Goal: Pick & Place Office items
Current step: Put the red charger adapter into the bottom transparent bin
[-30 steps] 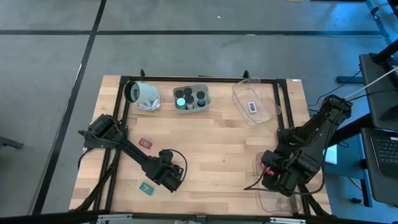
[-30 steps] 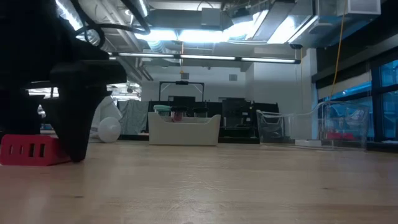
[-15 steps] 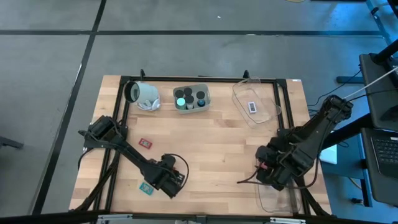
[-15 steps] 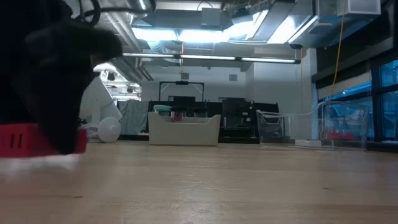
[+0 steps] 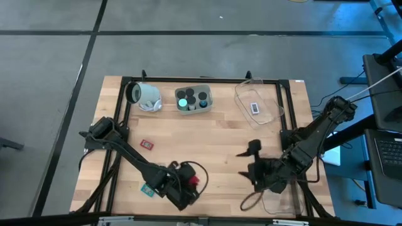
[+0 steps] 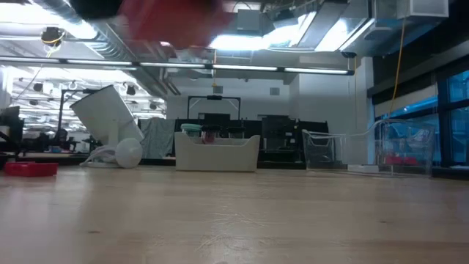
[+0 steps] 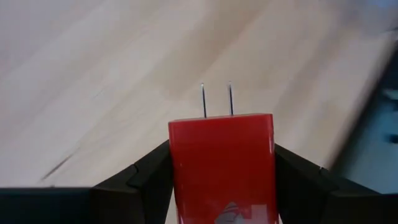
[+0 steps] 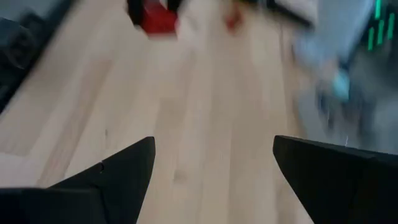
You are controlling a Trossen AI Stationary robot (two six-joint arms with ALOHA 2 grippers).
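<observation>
The red plug block (image 7: 222, 168), a charger-like piece with two metal prongs, sits clamped between the fingers of the left gripper (image 7: 217, 171), its prongs pointing forward past the fingertips and its long axis running in line with them. In the high view the red plug block (image 5: 193, 181) is lifted off the counter (image 5: 220, 144), near the counter's front edge and roughly midway along it. The low view bears this out: a red blur hangs high above the wood.

From the block, the likely drop places lie well apart. The grey tray (image 5: 193, 99) with its round caps is at the far edge, straight across the counter. The clear tray (image 5: 256, 108) sits beside it toward the right arm's side. A second clear tray (image 5: 280, 198) lies at the front corner under the right arm, nearer the block than either of the others.

The right gripper (image 5: 252, 168) hangs between the block and that front tray, fingers spread wide and holding nothing. Judging by this, a handover or a short carry toward the right looks easiest.

Beside the left arm, a teal rectangle (image 5: 147, 189) and a small red block (image 5: 146, 144) lie loose on the counter.
</observation>
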